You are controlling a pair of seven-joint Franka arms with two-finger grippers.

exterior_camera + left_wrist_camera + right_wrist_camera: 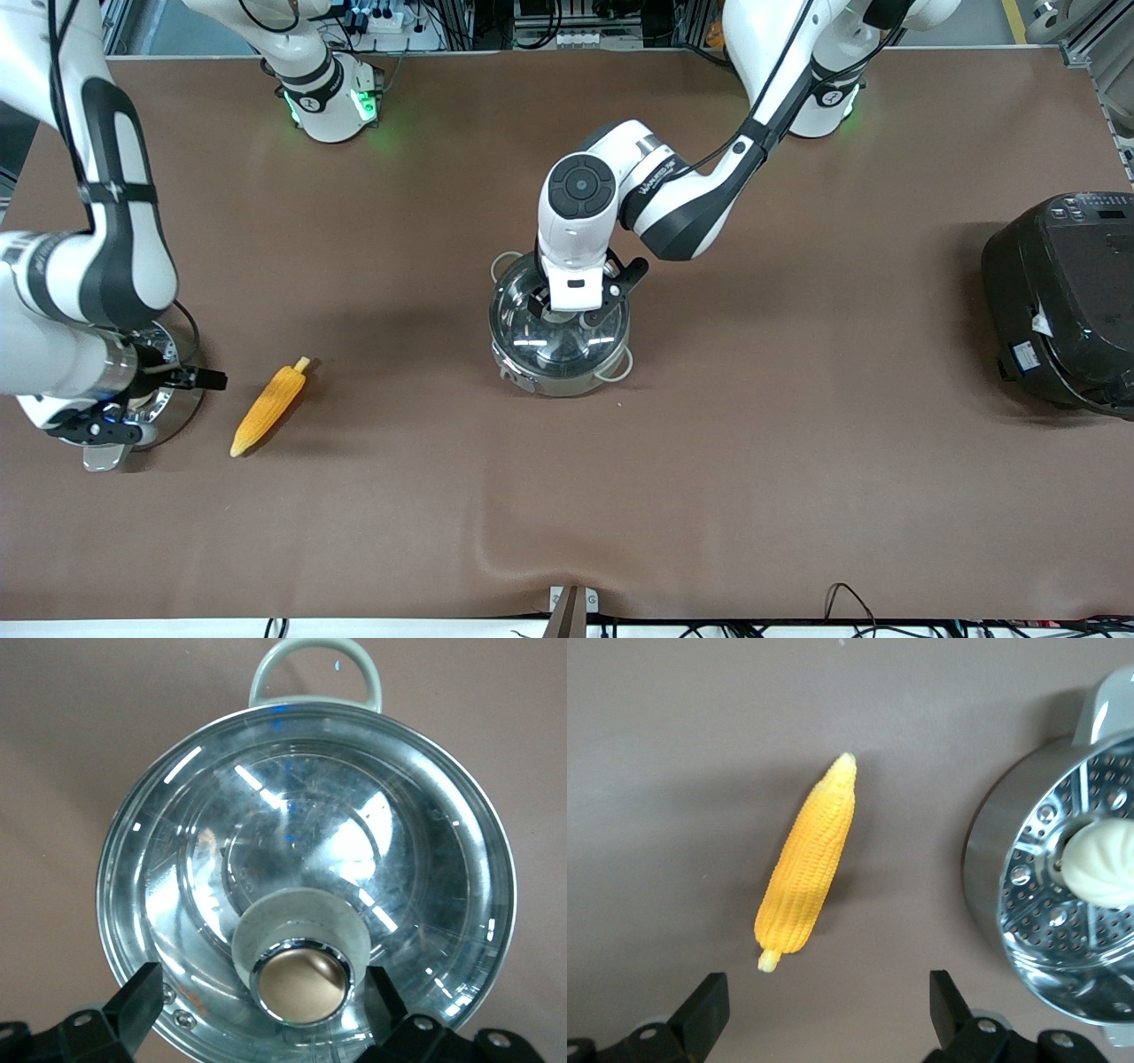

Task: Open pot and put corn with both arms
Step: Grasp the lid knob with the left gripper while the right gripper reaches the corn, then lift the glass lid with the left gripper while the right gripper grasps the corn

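Yellow-orange and tapered, the corn [268,410] lies flat on the brown table [709,496], nearest to you of the task's things, toward the right arm's end. Your right gripper [133,416] hangs just beside it, over the rim of the steel steamer pot [168,403]; in the right wrist view its two dark fingers [704,1014] stand spread wide with nothing between them, the corn [806,877] lying on the bare cloth ahead of them and apart from both. A white bun [1103,864] sits on the perforated insert of the steamer pot [1028,904]. Farther from you, at mid-table, stands the pot [560,323], its clear glass lid [306,859] on and closed. Your left gripper [576,306] is down over that lid, and in the left wrist view its fingers [137,1001] sit open on either side of the tan knob [301,979], not touching it, so the knob is bracketed but not gripped. A big black electric cooker [1063,301] stands at the left arm's end of the table, well apart from both grippers.
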